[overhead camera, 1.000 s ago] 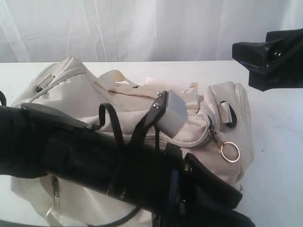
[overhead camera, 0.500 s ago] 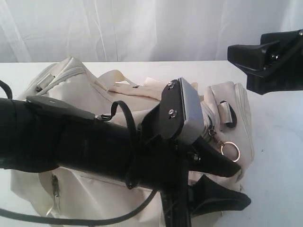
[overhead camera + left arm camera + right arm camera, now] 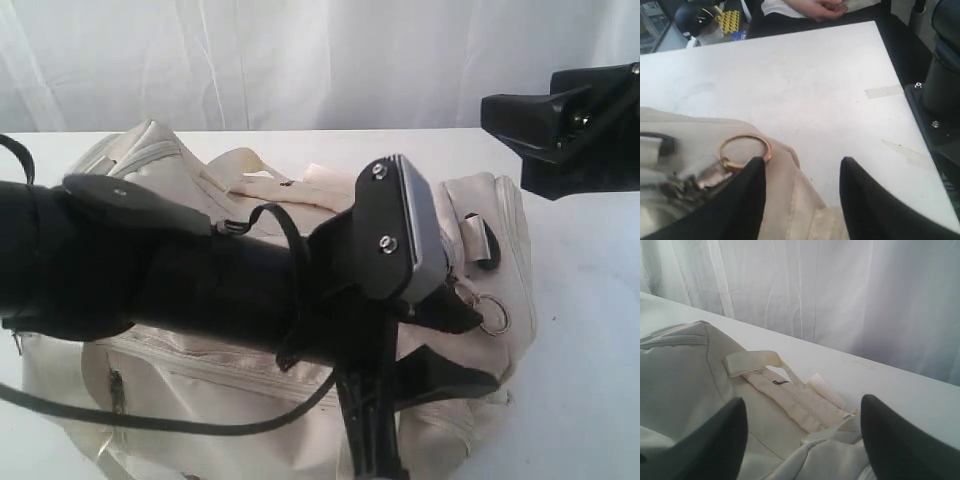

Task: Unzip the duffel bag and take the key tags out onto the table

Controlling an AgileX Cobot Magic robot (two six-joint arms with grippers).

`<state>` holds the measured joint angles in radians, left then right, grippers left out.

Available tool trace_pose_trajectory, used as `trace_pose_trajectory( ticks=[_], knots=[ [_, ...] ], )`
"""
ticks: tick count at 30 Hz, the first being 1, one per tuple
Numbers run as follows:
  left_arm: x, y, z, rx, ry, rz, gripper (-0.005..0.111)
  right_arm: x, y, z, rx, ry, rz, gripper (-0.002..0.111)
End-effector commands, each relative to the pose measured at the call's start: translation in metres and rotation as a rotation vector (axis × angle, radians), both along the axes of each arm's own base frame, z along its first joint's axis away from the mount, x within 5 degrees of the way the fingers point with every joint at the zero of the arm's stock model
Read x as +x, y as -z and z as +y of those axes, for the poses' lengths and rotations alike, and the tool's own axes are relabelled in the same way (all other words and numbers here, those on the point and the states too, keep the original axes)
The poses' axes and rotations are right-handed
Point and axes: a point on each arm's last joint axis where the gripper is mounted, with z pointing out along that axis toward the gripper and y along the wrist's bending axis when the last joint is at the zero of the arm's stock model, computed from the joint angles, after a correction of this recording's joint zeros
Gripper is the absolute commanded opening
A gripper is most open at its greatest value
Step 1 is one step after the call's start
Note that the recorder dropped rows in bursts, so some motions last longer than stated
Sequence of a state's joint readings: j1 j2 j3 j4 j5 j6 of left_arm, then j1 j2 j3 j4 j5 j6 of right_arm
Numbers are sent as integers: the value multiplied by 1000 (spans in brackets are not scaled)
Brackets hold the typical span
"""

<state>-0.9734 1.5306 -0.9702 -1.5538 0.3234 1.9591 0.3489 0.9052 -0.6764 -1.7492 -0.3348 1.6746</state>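
just changed: the left arm has swung along the duffel bag (image 3: 150, 175), bringing the left fingers (image 3: 752, 190) to the end that carries the gold ring (image 3: 766, 149).
left fingers: parted and empty; one sits just beside the ring and the zipper pull (image 3: 707, 176).
right fingers (image 3: 715, 440): wide, empty, above the bag, hardly moved.
key tags: not visible; likely inside the bag, which looks zipped.
tabletop (image 3: 790, 75): bare past the bag's end.
meaning: probably lined up to pinch the pull; unzipping not yet begun.

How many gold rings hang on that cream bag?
1: a gold metal ring at one end of the cream fabric duffel bag, by the left tool. The black arm may hide others.
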Motion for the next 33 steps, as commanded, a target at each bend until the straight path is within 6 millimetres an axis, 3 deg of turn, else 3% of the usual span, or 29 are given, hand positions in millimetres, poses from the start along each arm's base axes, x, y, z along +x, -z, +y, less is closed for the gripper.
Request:
trace_pose_trajectory(
  ticks=[1,5,14,19,23,27,33],
  knots=[
    [1,-19,-6,-33,92,-212,51,-1,0,-1,8,3,2,61],
    [1,-18,-5,13,143,-297,51,-1,0,-1,8,3,2,61],
    [-4,11,-19,160,231,-429,51,-1,0,-1,8,3,2,61],
    [-9,-6,-30,117,235,-487,51,3,3,1,2,3,20,61],
    [-7,-16,-27,109,206,-535,51,9,10,3,-9,3,49,61],
    [1,-10,-27,184,202,-666,51,11,11,3,-12,7,57,61],
    [3,-16,-29,168,180,-678,51,11,11,3,-13,11,56,61]
  ],
)
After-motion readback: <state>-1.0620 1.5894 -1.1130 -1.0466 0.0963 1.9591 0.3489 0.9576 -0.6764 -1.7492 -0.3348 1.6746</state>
